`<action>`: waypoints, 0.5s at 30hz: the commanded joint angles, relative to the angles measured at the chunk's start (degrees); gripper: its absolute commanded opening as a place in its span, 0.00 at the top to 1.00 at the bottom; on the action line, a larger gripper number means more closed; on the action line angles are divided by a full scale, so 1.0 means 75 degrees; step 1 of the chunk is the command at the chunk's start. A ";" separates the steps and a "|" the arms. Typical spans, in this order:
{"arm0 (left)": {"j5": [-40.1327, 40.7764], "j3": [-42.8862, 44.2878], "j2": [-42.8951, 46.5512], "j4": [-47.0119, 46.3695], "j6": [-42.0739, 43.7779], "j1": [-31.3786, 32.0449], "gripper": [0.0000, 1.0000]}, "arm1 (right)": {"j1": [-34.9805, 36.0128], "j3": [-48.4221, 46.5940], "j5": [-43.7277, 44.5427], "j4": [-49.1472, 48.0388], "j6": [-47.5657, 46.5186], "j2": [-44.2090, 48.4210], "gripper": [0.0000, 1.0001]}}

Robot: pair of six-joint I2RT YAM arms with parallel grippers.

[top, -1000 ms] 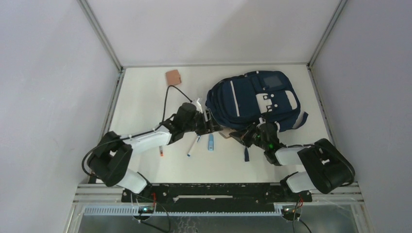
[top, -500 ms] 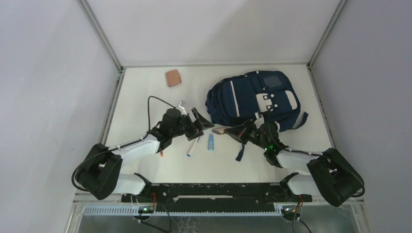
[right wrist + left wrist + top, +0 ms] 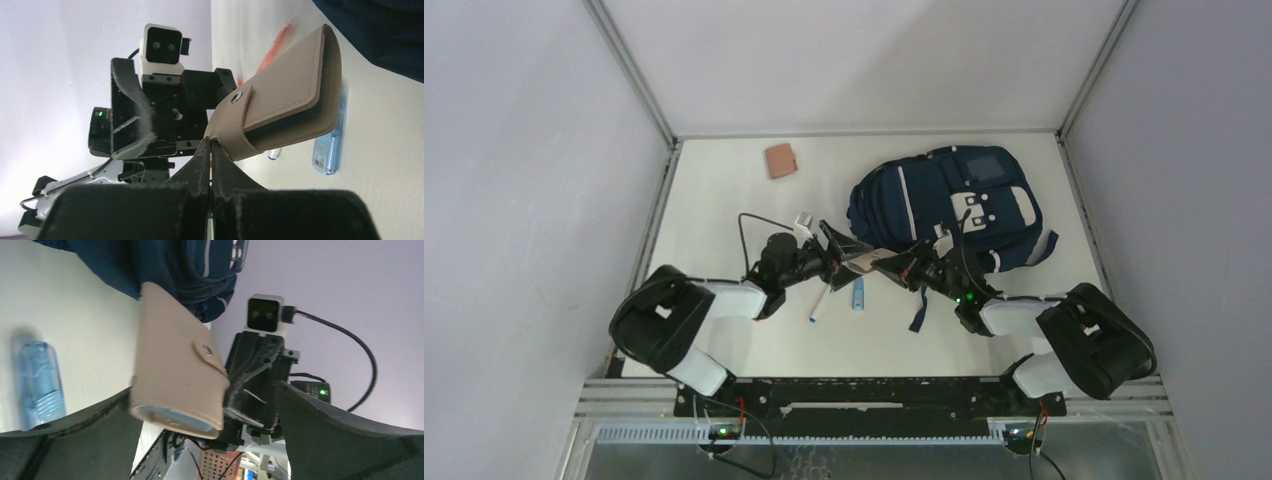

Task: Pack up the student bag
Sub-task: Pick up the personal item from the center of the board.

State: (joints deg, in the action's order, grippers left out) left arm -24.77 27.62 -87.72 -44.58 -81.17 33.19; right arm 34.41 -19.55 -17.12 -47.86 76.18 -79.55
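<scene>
- Right claw is pinched tight on the snap-flap end of a tan wallet. In its wrist view the two fingers are pressed together, with the flap caught between them.
- Left claw is spread wide and gripping nothing. It faces the right claw head-on, and in its wrist view the free end of the wallet sits in the gap between its fingers. I can't tell whether either finger touches the leather.
- So the wallet is the only thing between the two claws, tilted, with its snap button facing the left wrist camera.
- The backpack lies flat on the table, just beyond the right claw on its far side and close behind the wallet. From overhead I can't tell whether any pocket is unzipped.
- One dark strap trails from the backpack toward the near edge, right beside the right claw's wrist.
- A blue tube lies on the table on the near side of the two claws, almost under the wallet.
- A white pen lies just left of that tube, near the left claw's wrist.
- An orange pen shows only in the right wrist view, out past the wallet.
- A small brown square thing sits well away at the back of the table, beyond the left claw.
</scene>
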 commanded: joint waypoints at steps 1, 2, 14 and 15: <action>-0.0381 -0.0056 -0.0409 -0.1962 -0.0849 0.0038 0.01 | 0.0092 -0.0278 -0.0115 -0.0870 -0.0044 -0.0220 1.00; -0.0367 -0.0075 -0.0481 -0.2149 -0.0927 0.0033 0.05 | 0.0114 -0.0311 -0.0159 -0.0845 -0.0076 -0.0270 1.00; -0.0412 -0.0750 -0.0455 -0.3294 -0.1166 -0.0620 1.00 | -0.0256 -0.0501 -0.0226 0.0975 -0.1554 0.0578 0.69; -0.0457 -0.0881 -0.0189 -0.3202 -0.1058 -0.0822 1.00 | -0.0341 -0.0742 0.0001 0.1939 -0.2048 0.1081 0.69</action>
State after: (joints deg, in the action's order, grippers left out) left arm -26.20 24.03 -94.43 -61.73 -89.34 31.51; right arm 34.52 -21.10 -18.76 -47.22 71.37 -80.29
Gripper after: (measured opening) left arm 0.117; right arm 0.299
